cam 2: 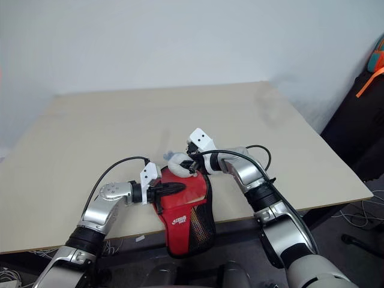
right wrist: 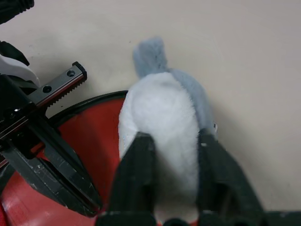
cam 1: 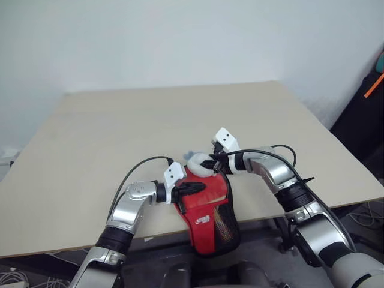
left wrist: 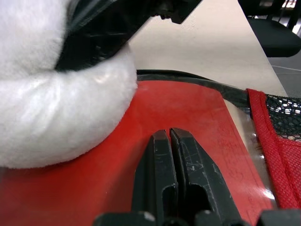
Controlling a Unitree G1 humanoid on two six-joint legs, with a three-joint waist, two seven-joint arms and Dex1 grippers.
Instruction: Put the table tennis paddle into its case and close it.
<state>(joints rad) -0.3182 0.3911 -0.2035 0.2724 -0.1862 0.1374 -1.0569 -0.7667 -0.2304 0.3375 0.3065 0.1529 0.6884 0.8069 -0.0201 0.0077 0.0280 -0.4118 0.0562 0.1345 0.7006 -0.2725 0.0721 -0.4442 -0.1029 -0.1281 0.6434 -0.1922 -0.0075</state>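
Observation:
The case [cam 1: 210,210] lies red side up at the table's front edge, and its narrow end with the white logo and black mesh hangs over the edge. My left gripper [cam 1: 195,188] is shut, with its fingertips [left wrist: 170,141] pressed flat on the paddle's smooth red face [left wrist: 188,113]. My right gripper [right wrist: 174,139] is closing on a small grey-white plush thing [right wrist: 157,106], which rests on the case's black rim at its round far end. The two grippers are close together. The table tennis paddle is in the case.
The pale wooden table [cam 1: 180,114] stretches wide beyond the case. A plain wall stands behind it. Dark furniture with an orange strap [cam 1: 372,90] stands off the table's right side. Cables lie on the floor [cam 1: 366,213] below the right corner.

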